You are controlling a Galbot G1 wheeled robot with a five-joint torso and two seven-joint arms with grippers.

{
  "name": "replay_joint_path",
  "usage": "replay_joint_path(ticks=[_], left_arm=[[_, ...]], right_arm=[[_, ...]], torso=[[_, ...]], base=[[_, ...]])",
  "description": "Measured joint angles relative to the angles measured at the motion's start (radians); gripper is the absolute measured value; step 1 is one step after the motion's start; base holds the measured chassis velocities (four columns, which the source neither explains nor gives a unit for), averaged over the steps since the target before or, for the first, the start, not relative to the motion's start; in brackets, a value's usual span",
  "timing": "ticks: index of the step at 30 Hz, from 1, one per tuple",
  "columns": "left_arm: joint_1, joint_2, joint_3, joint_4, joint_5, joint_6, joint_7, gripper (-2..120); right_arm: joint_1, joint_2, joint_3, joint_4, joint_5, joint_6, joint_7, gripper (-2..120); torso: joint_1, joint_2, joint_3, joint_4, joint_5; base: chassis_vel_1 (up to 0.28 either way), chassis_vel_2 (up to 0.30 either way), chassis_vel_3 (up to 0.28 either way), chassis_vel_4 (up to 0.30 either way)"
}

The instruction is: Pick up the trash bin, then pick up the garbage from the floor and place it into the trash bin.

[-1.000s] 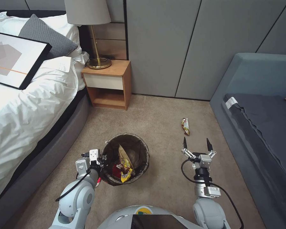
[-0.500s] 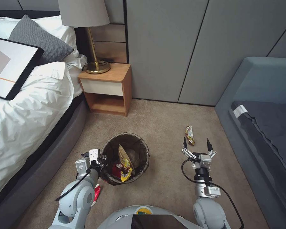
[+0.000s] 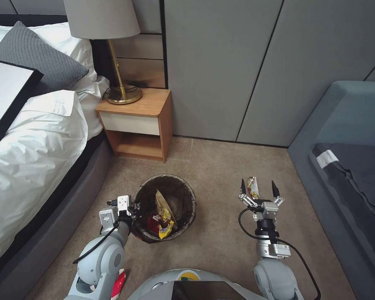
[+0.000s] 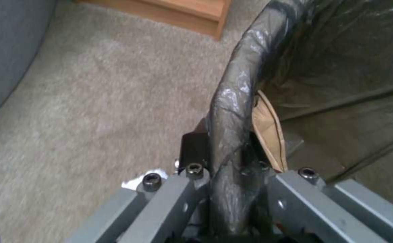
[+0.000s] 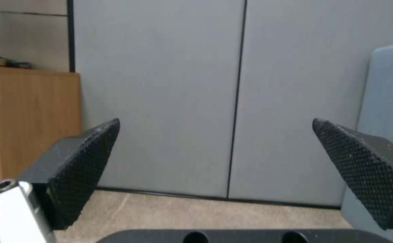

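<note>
My left gripper (image 3: 134, 207) is clamped on the near-left rim of the trash bin (image 3: 164, 208), holding it in front of my base, with wrappers already inside. My right gripper (image 3: 257, 188) reaches forward above the carpet with its fingers spread wide and nothing in them. A snack wrapper (image 3: 252, 187) lies on the floor, appearing between the fingertips from this high angle. It looks light, thin and crinkly, so I judge a pinch across its middle would suit. A nightstand (image 3: 134, 121) stands against the wall ahead.

From my left wrist, the liner-covered rim (image 4: 232, 101) runs between my closed fingers; the plastic looks slick and soft over a stiff edge.

From my right wrist, two black textured pads (image 5: 86, 158) stand well apart, pointing level at the grey wall panels.
</note>
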Motion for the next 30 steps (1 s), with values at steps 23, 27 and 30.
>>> replay_joint_path(ticks=[23,27,30], left_arm=[[0.003,0.000,0.005,-0.004,0.003,0.000,0.000,3],[0.003,0.000,0.005,-0.004,0.003,0.001,0.000,3],[0.002,0.000,0.004,-0.004,0.003,0.001,0.000,3]], right_arm=[[0.006,-0.007,0.009,-0.001,0.006,0.003,-0.008,100],[0.006,-0.007,0.009,-0.001,0.007,0.003,-0.008,100],[0.008,-0.006,0.009,-0.002,0.007,0.003,-0.009,100]], torso=[[0.000,0.000,0.000,0.0002,0.0001],[0.000,0.000,0.000,0.0000,0.0000],[0.000,0.000,0.000,0.0002,0.0000]], base=[[-0.155,0.164,0.171,-0.164],[-0.184,0.165,0.186,-0.181],[-0.173,0.189,0.178,-0.181]])
